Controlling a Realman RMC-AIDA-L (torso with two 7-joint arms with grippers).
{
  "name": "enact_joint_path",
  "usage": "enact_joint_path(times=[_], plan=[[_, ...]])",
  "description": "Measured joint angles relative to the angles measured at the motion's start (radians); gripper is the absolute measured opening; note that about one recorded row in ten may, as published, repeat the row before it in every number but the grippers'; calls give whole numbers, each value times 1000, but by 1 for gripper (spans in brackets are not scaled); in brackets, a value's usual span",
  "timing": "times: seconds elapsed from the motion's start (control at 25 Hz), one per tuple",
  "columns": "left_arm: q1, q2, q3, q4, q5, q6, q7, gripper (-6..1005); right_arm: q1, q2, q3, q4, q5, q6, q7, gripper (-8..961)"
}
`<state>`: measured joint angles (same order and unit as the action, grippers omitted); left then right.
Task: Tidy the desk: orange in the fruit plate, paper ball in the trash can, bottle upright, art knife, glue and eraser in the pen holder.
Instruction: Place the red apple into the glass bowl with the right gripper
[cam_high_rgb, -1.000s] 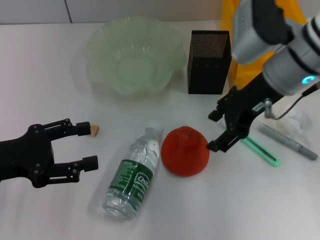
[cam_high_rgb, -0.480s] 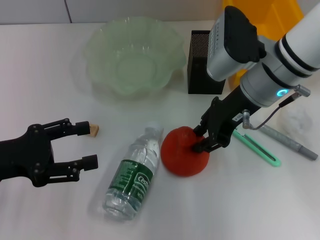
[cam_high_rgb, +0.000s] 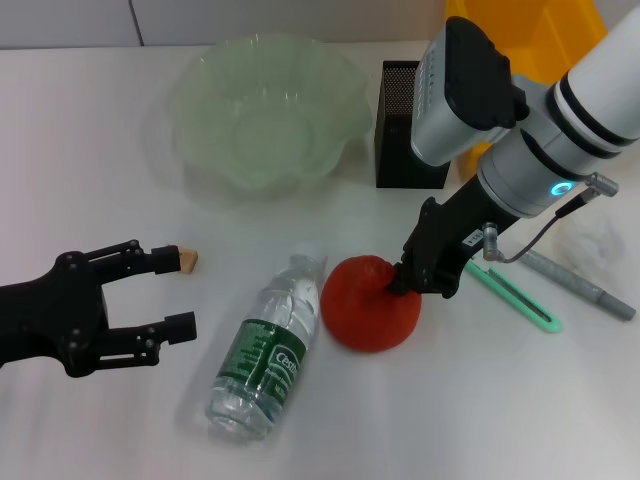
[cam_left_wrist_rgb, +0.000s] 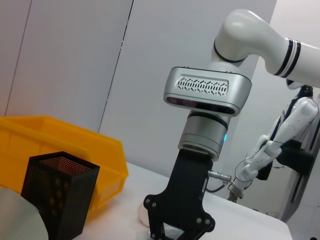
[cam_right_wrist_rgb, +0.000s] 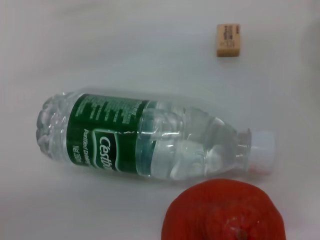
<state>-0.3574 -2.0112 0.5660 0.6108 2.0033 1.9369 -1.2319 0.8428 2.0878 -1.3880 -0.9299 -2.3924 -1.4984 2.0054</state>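
— While my right tool (cam_high_rgb: 405, 283) sits pressed against the orange (cam_high_rgb: 370, 302), what worries you most?

— The roundness. I cannot tell whether the tool has closed on the orange or only touches the side facing the art knife (cam_high_rgb: 515, 297). If the hold is shallow, I judge the fruit could squirt out and roll.

— Roll where?

— Straight into the bottle (cam_high_rgb: 266, 348), which lies on its side just beside the orange, cap end nearest it. A nudge could send the bottle rolling across the surface (cam_high_rgb: 80, 140) toward my left tool (cam_high_rgb: 165, 290).

— And that left tool?

— It hangs released, fingers spread, well away from the orange, with the eraser (cam_high_rgb: 187, 259) on the table well below them. A careless dip there could flick the little block off.

— Anything on the far side of the orange?

— The fruit plate (cam_high_rgb: 266, 106) waits beyond the bottle's cap, empty. The pen holder (cam_high_rgb: 412, 124) stands beside the plate, with the trash can (cam_high_rgb: 540, 40) behind it. Carrying the orange low, I might clip the plate's wavy rim or the holder's corner.

— And the glue (cam_high_rgb: 577, 283)?

— Beyond the art knife from the orange; my wrist cable could drag both.
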Motion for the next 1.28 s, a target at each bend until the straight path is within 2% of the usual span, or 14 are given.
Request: enact_joint_path(times=[0.08, 0.28, 0.44, 0.64, 0.84, 0.92, 1.12, 1.24, 1.28], plan=[[0, -1, 0, 0, 0, 0, 0, 842, 2, 0, 3, -1, 0, -5, 6, 85], [0, -2, 0, 3, 0, 1, 0, 842, -5, -2, 12, -32, 4, -32, 8, 17], [4, -3, -1, 4, 0, 1, 0, 841, -21, -5, 36, -89, 18, -64, 9, 32], [10, -1, -2, 6, 0, 1, 0, 841, -38, -7, 171, -200, 53, -134, 3, 51], [12, -1, -2, 6, 0, 1, 0, 841, -9, -9, 321, -201, 155, -124, 12, 69], [12, -1, -1, 6, 0, 0, 1, 841, 2, -9, 346, -195, 180, -108, 20, 77], [12, -3, -1, 6, 0, -3, 2, 841, 52, -8, 357, -112, 291, 98, 57, 96], [12, -3, -1, 5, 0, -6, 2, 841, 121, -7, 356, 25, 308, 243, 50, 107], [12, -3, -1, 5, 0, -7, 2, 841, 163, -6, 356, 106, 309, 329, 36, 111]])
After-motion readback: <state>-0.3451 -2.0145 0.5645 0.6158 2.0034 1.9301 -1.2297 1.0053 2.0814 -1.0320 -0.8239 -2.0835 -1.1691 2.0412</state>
